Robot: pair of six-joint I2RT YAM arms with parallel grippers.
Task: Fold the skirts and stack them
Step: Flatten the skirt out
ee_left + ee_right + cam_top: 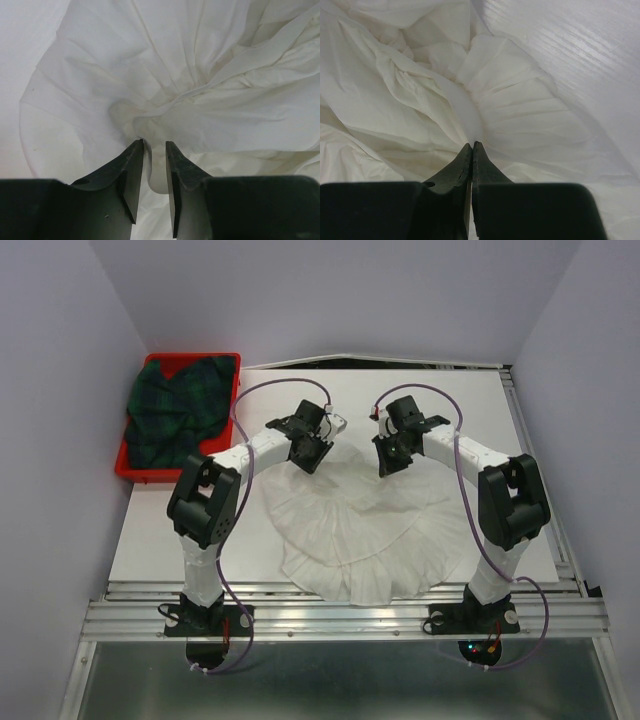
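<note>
Pointing round hem nearward, white skirt (355, 530) lies widest left-right.

Top cam is sitting high up behind the 2 arm bases, looking down and forward across the whole table (520, 440). Each wrist cam is riding just behind its own gripper, left gripper (154, 145) and right gripper (472, 146), peering along the jaws from really close. All 3 are catching the far edge of the white skirt (360, 530).
</note>
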